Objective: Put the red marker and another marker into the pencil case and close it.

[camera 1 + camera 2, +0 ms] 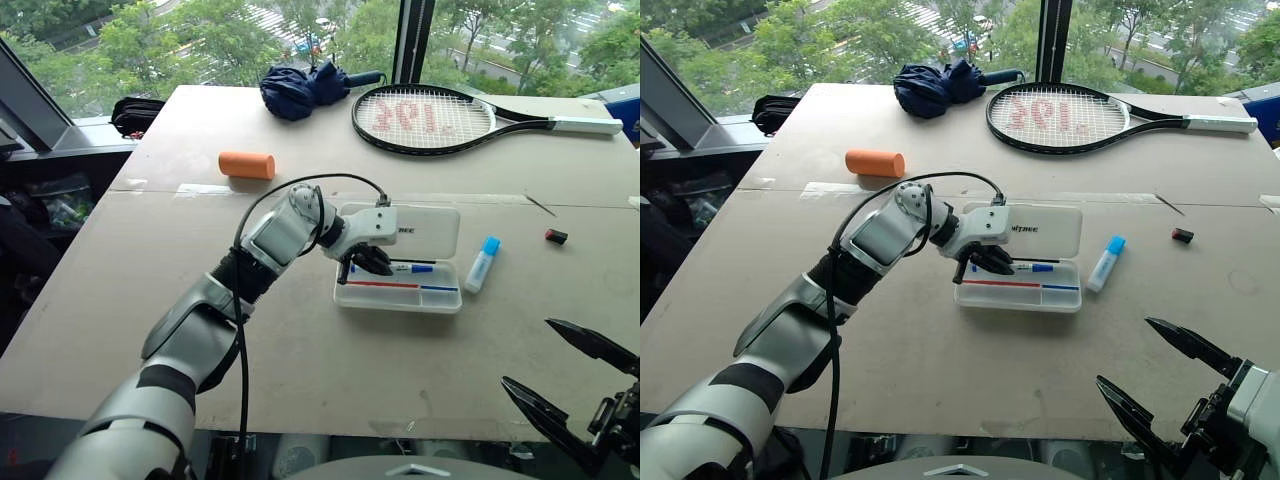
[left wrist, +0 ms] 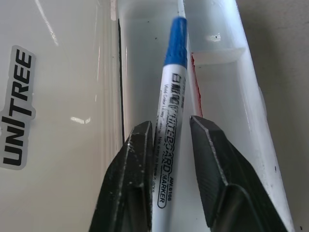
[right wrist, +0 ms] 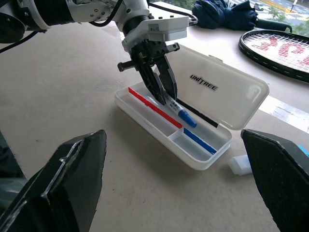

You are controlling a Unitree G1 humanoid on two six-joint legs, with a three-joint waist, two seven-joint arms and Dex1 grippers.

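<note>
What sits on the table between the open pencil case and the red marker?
A glue stick lies between pencil case and red marker, seen in the left eye view.

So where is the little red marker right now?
The red marker lies on the table at the far right, just beyond the glue stick, well right of the open pencil case.

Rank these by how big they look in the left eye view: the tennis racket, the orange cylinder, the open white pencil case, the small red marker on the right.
1. Black-framed tennis racket, longest by far.
2. White hard-plastic pencil case with its lid open.
3. Orange cylinder.
4. Stubby red marker with a black end, smallest.

The racket lies farthest away and still looks largest, so the order holds.
</note>
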